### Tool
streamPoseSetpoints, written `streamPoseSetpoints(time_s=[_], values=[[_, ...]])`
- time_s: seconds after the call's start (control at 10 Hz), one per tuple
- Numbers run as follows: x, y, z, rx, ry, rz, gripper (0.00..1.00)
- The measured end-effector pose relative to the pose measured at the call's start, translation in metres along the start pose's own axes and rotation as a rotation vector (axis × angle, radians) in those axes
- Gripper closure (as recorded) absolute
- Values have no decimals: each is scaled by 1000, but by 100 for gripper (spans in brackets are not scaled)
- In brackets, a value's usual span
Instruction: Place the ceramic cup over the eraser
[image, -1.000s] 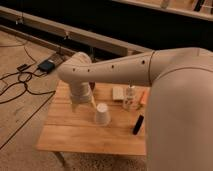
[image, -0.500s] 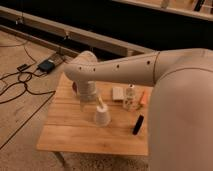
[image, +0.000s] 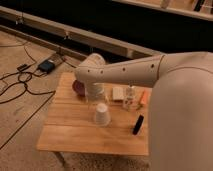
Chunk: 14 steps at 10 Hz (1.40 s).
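Pincer (image: 95, 98) hangs just above ceramic cup (image: 101, 116) (eraser (image: 137, 125) lies apart).

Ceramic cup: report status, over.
Gripper directly above ceramic cup. Cup wide end down on table, not over eraser, which lies apart to its right. Held clear plastic cup between them.

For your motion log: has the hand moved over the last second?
Yes. The hand shifted right, away from the bowl, and now sits just above the cup.
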Motion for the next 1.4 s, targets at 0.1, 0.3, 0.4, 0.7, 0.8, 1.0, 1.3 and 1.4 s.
streamPoseSetpoints(time_s=[0.1, 0.3, 0.4, 0.7, 0.8, 1.0, 1.3, 1.4], values=[[-4, -7, 5, 1, -2, 2, 35], [-6, -12, 11, -6, 0, 6, 35], [-7, -15, 18, -22, -2, 17, 35], [-7, -20, 29, -54, -10, 34, 35], [-6, -21, 32, -57, -9, 35, 35], [-3, -21, 40, -65, -8, 24, 35], [0, -18, 50, -64, 6, -4, 35], [0, -14, 52, -66, 11, -17, 35]])
